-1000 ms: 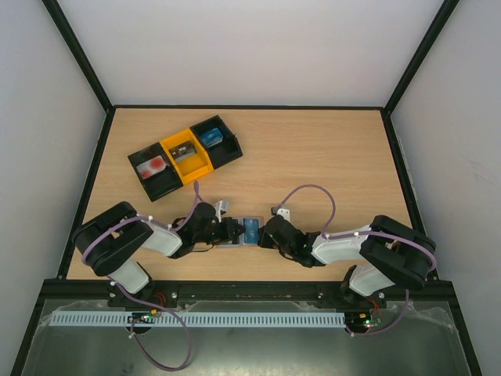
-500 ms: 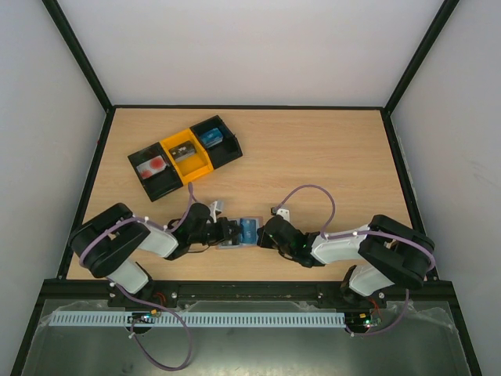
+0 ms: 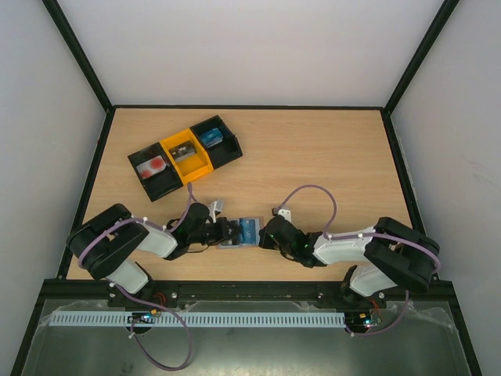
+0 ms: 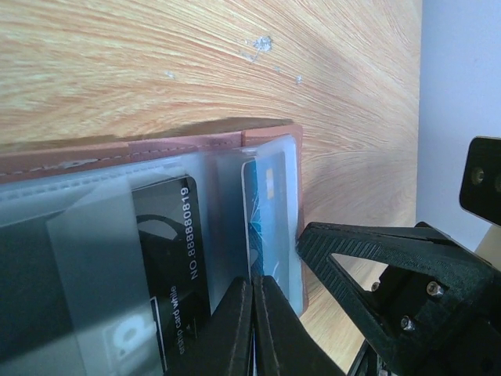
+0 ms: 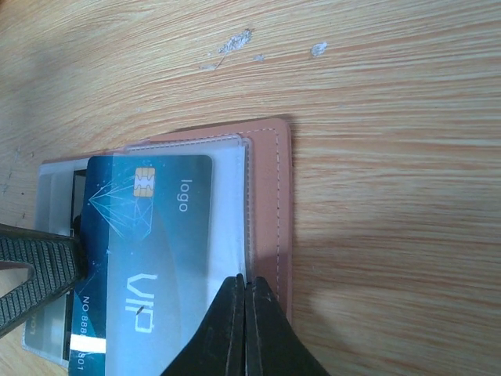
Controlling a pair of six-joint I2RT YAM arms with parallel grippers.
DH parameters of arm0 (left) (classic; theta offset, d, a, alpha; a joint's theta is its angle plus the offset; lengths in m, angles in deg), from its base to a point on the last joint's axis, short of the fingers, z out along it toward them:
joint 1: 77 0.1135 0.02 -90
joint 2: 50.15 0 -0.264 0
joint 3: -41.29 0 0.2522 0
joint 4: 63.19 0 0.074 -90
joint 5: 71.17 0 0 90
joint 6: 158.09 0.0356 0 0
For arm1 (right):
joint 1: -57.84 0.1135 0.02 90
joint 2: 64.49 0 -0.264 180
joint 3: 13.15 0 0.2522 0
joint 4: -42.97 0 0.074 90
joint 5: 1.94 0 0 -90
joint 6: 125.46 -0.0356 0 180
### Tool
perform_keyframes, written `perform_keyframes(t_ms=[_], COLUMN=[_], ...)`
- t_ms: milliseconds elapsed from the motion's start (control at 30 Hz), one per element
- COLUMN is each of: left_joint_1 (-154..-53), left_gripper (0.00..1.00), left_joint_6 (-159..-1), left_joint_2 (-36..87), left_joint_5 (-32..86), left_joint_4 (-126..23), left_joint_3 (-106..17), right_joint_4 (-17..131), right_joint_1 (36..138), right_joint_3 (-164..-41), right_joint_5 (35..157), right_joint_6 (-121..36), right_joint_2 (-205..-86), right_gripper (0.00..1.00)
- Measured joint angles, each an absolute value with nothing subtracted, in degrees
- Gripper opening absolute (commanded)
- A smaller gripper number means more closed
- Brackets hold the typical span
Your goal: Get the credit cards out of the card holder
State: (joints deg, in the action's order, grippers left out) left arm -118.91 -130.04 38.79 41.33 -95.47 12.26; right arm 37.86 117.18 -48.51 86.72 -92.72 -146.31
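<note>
Card holder (image 3: 243,232) was seen open on worktop (image 3: 329,157), lower centre, top view. L hand (image 4: 252,283) was pinched closed at edge of blue credit card (image 4: 270,211), R hand (image 5: 243,282) at holder's rim; contents were a blue card and a black card.

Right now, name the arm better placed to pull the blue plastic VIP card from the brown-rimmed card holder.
Left, likely. The left gripper looks shut on the blue plastic VIP card; the right gripper pins the brown-rimmed card holder.
</note>
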Motion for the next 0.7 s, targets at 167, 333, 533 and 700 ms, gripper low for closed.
perform_keyframes(t_ms=[167,333,533,700], left_joint_1=[-118.91,-118.82,-118.82,-118.82], left_gripper=[0.03,0.03,0.03,0.03], left_joint_6=[-130.04,-130.06,-130.11,-130.22], left_joint_2=[39.62,39.91,39.95,39.95], left_joint_5=[41.57,41.79,41.79,41.79], left_joint_4=[-95.87,-96.33,-96.48,-96.52], left_joint_3=[12.24,12.24,12.24,12.24], right_joint_4=[38.29,38.75,40.96,41.62], right_joint_1=[117.15,117.15,117.18,117.18], right_joint_3=[-48.51,-49.30,-51.03,-52.69], right_joint_5=[86.87,87.22,87.02,86.32], right_joint_6=[-92.52,-92.02,-91.19,-90.49], right_joint_2=[-146.12,-146.58,-146.03,-145.96], right_gripper=[0.02,0.02,0.05,0.05])
